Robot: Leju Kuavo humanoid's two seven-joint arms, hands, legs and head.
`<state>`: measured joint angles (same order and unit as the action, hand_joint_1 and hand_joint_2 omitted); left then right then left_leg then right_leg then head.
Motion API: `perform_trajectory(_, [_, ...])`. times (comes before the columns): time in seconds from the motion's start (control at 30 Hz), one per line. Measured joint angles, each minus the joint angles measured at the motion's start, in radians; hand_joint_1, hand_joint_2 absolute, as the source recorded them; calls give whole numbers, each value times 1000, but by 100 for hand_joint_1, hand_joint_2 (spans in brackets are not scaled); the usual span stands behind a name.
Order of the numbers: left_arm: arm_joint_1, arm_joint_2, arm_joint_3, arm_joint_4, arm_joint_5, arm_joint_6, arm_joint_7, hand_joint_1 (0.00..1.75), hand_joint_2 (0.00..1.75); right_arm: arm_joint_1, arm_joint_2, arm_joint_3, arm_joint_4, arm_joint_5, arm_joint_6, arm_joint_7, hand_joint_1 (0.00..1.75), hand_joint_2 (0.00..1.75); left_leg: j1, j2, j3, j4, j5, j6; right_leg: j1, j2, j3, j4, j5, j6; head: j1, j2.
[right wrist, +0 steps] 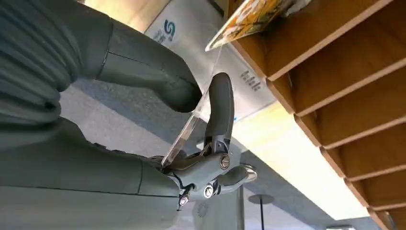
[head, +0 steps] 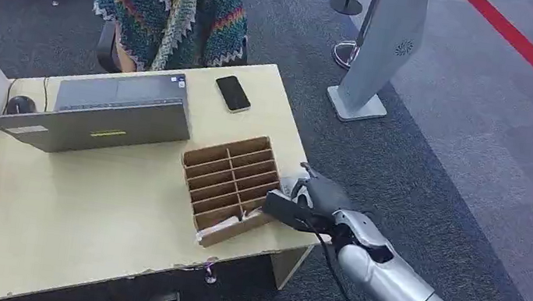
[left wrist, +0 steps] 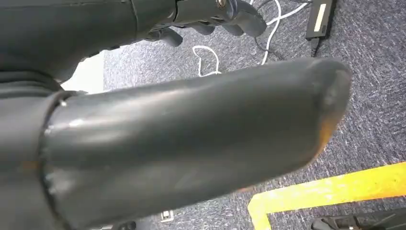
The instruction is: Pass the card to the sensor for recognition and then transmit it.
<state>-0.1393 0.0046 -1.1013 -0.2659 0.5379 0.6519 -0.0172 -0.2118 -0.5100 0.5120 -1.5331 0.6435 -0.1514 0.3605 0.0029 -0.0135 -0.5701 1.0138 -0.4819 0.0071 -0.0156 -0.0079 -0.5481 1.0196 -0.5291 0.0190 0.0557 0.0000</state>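
Your right hand point(head: 309, 201) sits at the bench's point(head: 79, 227) right edge, just beside the wooden slotted card box point(head: 231, 186), pinching a thin clear card point(right wrist: 187, 130) between thumb and a dark finger point(right wrist: 219, 110). Another printed card point(right wrist: 246, 19) sticks out of a box slot. Your left hand point(left wrist: 191, 143) hangs over carpet; its thumb blocks the lens, so you cannot tell its state.
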Motion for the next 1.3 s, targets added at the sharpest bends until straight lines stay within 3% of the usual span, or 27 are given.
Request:
perform_trajectory(0.47, [6,0,0,0,16,11,0,0,0,-28,22,27,83,-39,-10,-17,175,175,0,0,2,0,0,0,0,1,1,0,0,0,0,0])
perform_trajectory(1.3, [4,1,0,0,4,6,0,0,0,-51,9,37,109,-66,-67,0,175,175,0,0,4,0,0,0,0,1,4,0,0,0,0,0])
